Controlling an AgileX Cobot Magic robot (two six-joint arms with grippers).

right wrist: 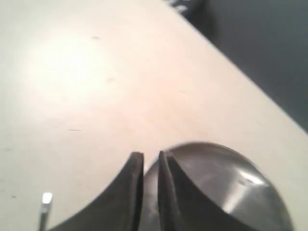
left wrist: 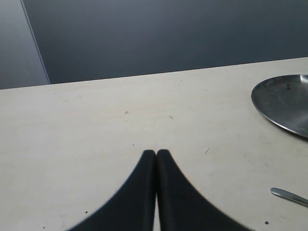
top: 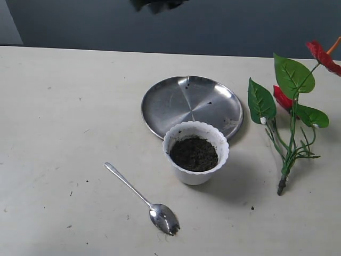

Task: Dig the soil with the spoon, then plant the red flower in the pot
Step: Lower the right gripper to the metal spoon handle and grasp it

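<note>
The broad cream-white tabletop (top: 58, 106) lies bare under me, flecked with a few dirt crumbs. On it, near the middle, sits the round shiny steel plate (top: 186, 98), and touching its near edge stands the small white plastic pot with the scalloped rim (top: 195, 173), upright. Inside the pot the dark crumbly soil (top: 194, 153) sits a little below the rim. To the right, well apart from the pot, the artificial red flower with green leaves and thin stems (top: 292, 114) lies flat on the table. The slim silver metal spoon (top: 143, 199) lies to the pot's left front, bowl toward the near edge, dirt on the bowl. My left gripper (left wrist: 156, 153) is clenched, fingertips touching, holding nothing. My right gripper (right wrist: 150, 156) is nearly closed, a thin slit between its fingers, also holding nothing, with the plate beyond it.
</note>
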